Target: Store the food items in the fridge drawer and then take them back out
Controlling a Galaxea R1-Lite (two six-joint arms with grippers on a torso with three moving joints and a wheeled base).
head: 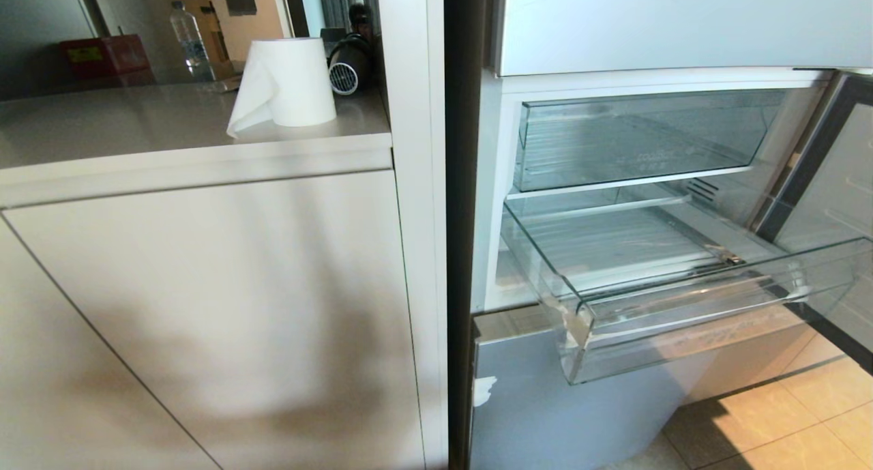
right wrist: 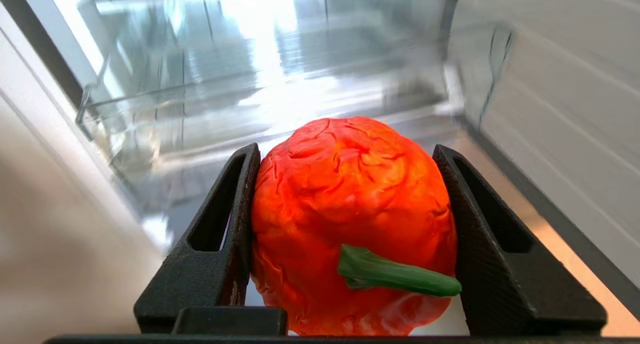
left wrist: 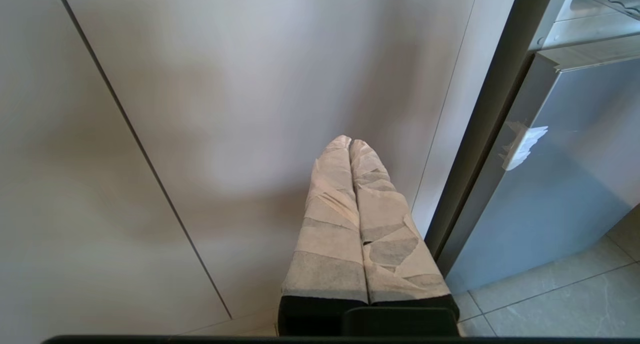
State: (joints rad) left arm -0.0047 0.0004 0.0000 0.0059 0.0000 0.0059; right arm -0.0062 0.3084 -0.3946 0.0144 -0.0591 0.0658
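While facing the fridge drawer (right wrist: pixel 260 99), right claw (right wrist: pixel 345 154) clamps red food item (right wrist: pixel 350 209).

Fridge drawer (head: pixel 682 306) below taller bin (head: pixel 634 142), right of cabinet (head: pixel 204 306).

The fridge drawer (head: pixel 682 279) stood pulled out, open above; the upper bin (head: pixel 634 139) overhung its rear.
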